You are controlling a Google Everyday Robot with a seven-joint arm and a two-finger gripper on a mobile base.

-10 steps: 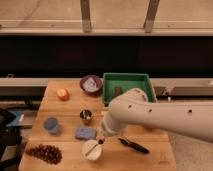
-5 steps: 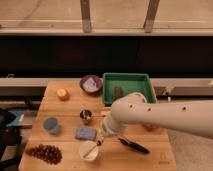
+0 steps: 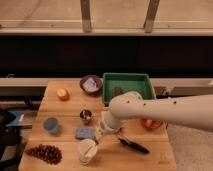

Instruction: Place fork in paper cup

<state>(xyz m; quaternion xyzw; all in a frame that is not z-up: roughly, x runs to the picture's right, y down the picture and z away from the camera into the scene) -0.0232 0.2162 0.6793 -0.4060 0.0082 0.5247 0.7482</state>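
A: The 2-finger gripper [image 3: 101, 134] hangs low near the front edge of the wooden desk [image 3: 150, 156], just above the small white paper cup [image 3: 86, 151]!

B: Open or closed? Cannot tell. 1 slim grey metal fork [image 3: 94, 144] slants at the cup's rim, right beneath the gripper.

tool [image 3: 99, 135] by paper cup [image 3: 86, 151] | fork indiscernible | arm [image 3: 170, 112] cut off right

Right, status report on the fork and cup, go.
Claw low over paper cup, at its far rim. Fork slanting across the cup mouth, under the claw. Black-handled tool lies apart, not blocking.
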